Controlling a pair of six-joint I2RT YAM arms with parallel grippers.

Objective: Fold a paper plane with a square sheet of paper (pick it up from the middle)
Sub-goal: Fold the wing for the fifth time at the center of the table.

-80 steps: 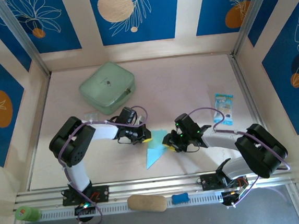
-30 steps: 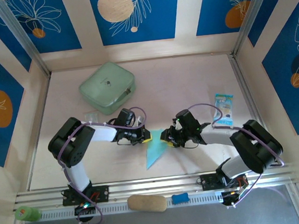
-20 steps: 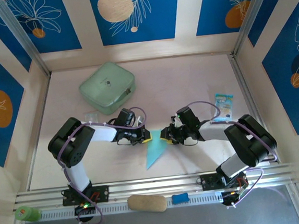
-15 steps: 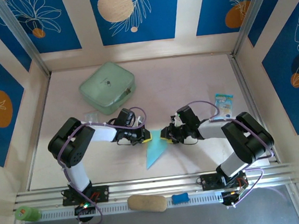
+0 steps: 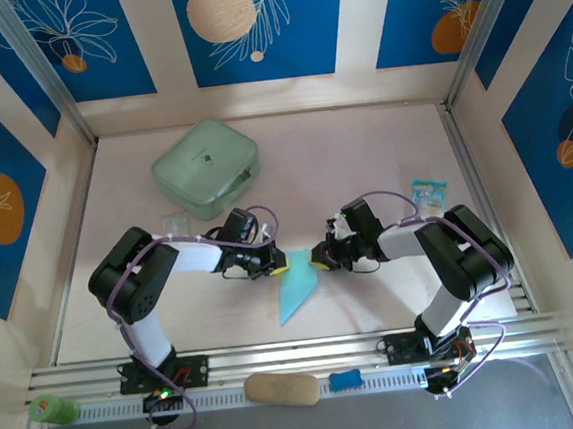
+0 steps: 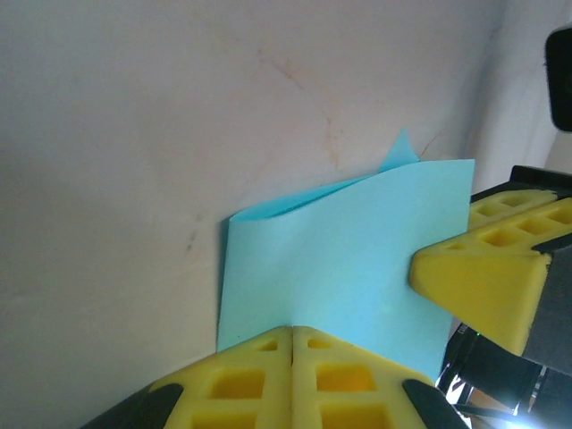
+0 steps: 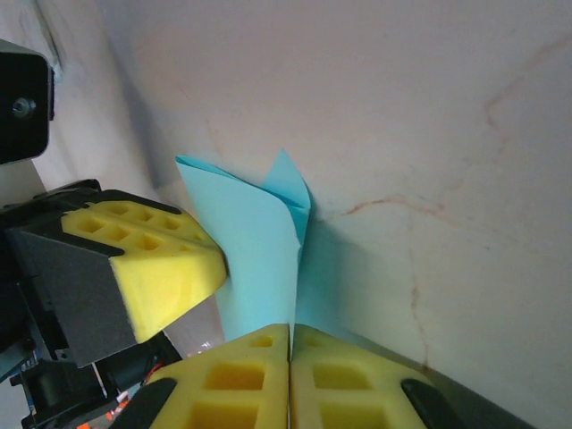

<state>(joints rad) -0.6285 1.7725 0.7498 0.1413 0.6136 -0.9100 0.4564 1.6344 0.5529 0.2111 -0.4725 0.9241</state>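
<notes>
The paper plane (image 5: 297,292) is a narrow pointed dart of light cyan-blue paper. Its tip points at the near edge and its wide end is lifted between the two grippers. My left gripper (image 5: 280,264) is shut on its left edge, and my right gripper (image 5: 318,261) is shut on its right edge. In the left wrist view the paper plane (image 6: 344,259) runs into my closed left gripper (image 6: 292,330), with the other arm's yellow pad (image 6: 483,279) at its right. In the right wrist view the creased layers of the paper plane (image 7: 259,255) enter my right gripper (image 7: 290,329).
A mint-green rounded case (image 5: 205,167) lies at the back left. A small printed packet (image 5: 428,192) lies at the right, partly under the right arm. A tan oblong (image 5: 282,389), a blue piece (image 5: 346,380) and a green item (image 5: 51,409) rest on the front rail.
The right gripper has shifted a little away from the near edge while its forearm swung toward the back. The left arm has barely moved. Both grippers still grip the paper.
</notes>
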